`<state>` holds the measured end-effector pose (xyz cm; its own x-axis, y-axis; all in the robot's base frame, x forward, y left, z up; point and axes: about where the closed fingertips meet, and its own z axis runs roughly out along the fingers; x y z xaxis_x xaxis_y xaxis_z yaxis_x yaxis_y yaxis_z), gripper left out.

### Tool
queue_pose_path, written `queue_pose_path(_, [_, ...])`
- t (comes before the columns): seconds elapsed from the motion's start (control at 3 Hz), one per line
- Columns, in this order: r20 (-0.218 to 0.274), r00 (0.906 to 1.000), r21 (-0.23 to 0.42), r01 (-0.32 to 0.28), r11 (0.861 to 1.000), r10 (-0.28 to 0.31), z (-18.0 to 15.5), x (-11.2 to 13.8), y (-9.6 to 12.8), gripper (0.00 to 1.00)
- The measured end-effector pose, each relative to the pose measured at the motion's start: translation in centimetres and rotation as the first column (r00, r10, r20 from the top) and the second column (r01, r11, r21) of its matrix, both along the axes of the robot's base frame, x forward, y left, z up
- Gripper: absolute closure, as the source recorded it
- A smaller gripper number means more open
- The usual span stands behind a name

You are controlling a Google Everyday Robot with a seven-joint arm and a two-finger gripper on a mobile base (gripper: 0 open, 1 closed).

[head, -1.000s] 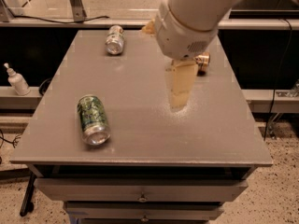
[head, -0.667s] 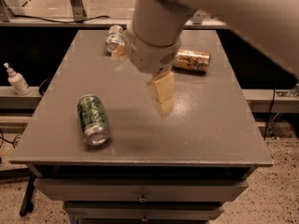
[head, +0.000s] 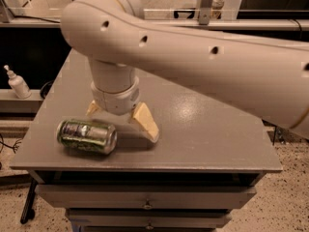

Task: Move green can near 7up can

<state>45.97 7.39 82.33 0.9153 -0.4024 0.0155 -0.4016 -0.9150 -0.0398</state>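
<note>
Camera view shows the green can (head: 87, 136), mottled with silver ends, lying sideways beside the jaws, spread apart.

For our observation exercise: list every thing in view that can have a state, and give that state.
green can: lying on its side on the table, not gripped.
gripper: open, low over the table, just behind the green can.
drawer: shut.
white bottle: upright, left of the table.
</note>
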Motion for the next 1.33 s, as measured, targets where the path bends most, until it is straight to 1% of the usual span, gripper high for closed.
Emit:
queue_pose_path(0.33, [-0.041, 0.9889, -0.014, -0.143, 0.990, 0.143, -1.4, -1.4, 3.6, 0.00])
queue_pose_path(0.67, [-0.052, 0.9704, -0.017, -0.237, 0.971, 0.236, -1.7, -1.9, 5.8, 0.00])
queue_pose_path(1.0, [-0.035, 0.9608, -0.005, -0.275, 0.961, 0.275, -0.9, -1.6, 7.3, 0.00])
queue_pose_path(1.33, [0.007, 0.9587, 0.035, -0.284, 0.958, 0.284, 1.3, -1.3, 9.3, 0.00])
